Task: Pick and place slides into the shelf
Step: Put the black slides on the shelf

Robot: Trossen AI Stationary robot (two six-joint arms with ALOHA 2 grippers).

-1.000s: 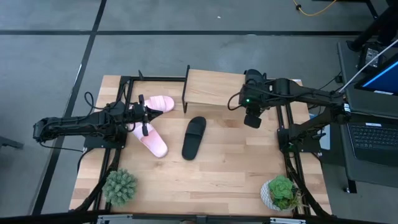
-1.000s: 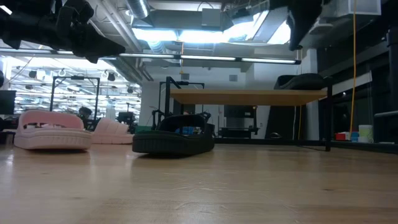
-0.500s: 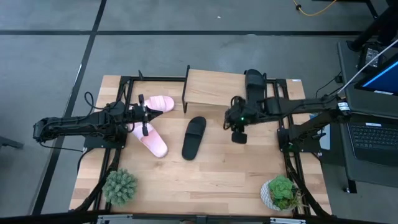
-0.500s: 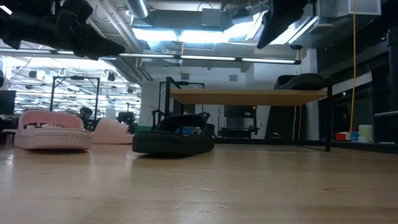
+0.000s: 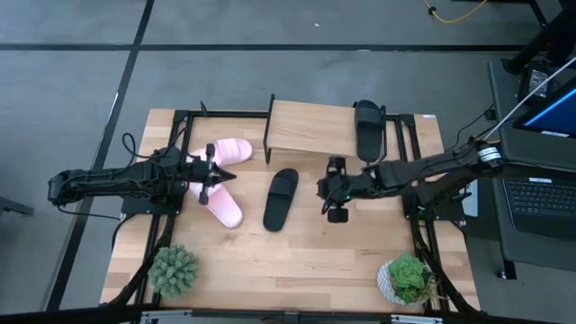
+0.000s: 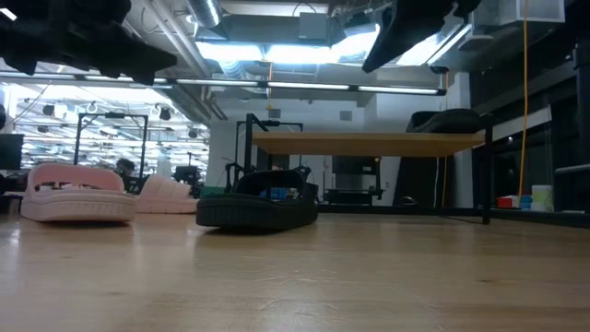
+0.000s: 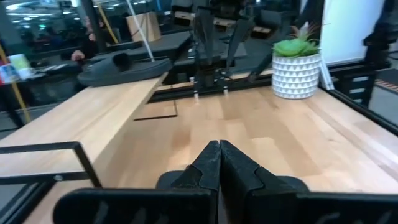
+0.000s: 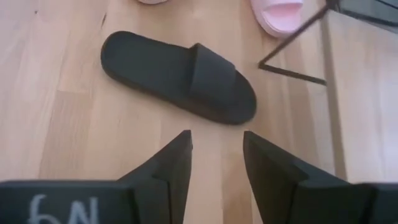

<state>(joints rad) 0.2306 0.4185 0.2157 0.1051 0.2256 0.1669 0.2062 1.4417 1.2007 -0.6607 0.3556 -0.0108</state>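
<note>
High view, one black slide [image 5: 369, 129] lying on the shelf [image 5: 310, 130], second black slide [image 5: 281, 198] on the worktop [image 5: 297, 256], right gripper [image 5: 329, 191] beside it with jaws released, left gripper [image 5: 216, 175] clenched empty over two pink slides [image 5: 222, 207].

In the high view, a broad bare stretch of the table [image 5: 297, 261] is left free across the lower centre of the frame, bounded by a green plant [image 5: 174, 269] at lower left and a potted plant [image 5: 406, 277] at lower right. The centre is blocked by a black slide [image 5: 281, 198], with the open right gripper [image 5: 329, 191] just beside it. At upper centre the shelf [image 5: 306, 130] is occupied at its right end by another black slide [image 5: 369, 129]. The left middle is crowded by two pink slides [image 5: 225, 175] and the closed left gripper [image 5: 214, 175].
</note>
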